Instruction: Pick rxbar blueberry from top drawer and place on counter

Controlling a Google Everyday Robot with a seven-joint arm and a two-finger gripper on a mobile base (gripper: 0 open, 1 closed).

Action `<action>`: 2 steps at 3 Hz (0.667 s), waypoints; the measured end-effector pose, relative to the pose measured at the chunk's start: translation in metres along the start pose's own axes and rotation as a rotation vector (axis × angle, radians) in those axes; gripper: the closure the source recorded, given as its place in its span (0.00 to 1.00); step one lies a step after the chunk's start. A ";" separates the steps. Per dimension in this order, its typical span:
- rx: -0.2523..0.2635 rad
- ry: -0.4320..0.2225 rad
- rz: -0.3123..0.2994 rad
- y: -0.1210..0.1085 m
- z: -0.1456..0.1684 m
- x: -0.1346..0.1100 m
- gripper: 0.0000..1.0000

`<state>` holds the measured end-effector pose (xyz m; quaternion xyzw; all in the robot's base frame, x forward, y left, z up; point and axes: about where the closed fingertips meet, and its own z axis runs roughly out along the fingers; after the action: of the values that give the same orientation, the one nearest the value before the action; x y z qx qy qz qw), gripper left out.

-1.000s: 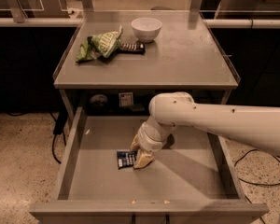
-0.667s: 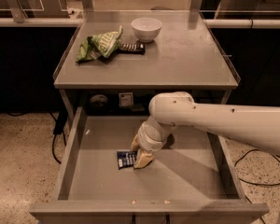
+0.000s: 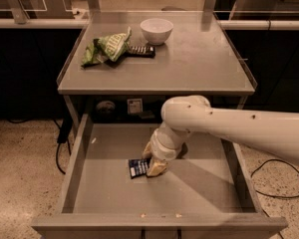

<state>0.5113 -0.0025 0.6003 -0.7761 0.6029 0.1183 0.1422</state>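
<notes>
The top drawer [image 3: 109, 203] is pulled open below the counter [image 3: 189, 68]. The rxbar blueberry [image 3: 137, 168], a small navy bar with white lettering, is gripped and just being lifted off the drawer bottom left of centre. My gripper [image 3: 152, 162] reaches down into the drawer from the right on a white arm. Its tan fingers sit on the bar's right end, one at the far edge and one over the near edge. The bar's right part is hidden under the fingers.
On the counter's back left lie a green-and-white chip bag [image 3: 106, 49], a black-brown bar [image 3: 140, 50] and a white bowl [image 3: 156, 30]. Dark cabinets stand either side. Cables [image 3: 274, 183] run across the speckled floor.
</notes>
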 end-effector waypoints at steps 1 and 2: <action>0.039 0.039 -0.020 0.005 -0.050 -0.006 1.00; 0.075 0.075 -0.031 0.006 -0.102 -0.014 1.00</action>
<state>0.5029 -0.0285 0.6999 -0.7834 0.5996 0.0643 0.1503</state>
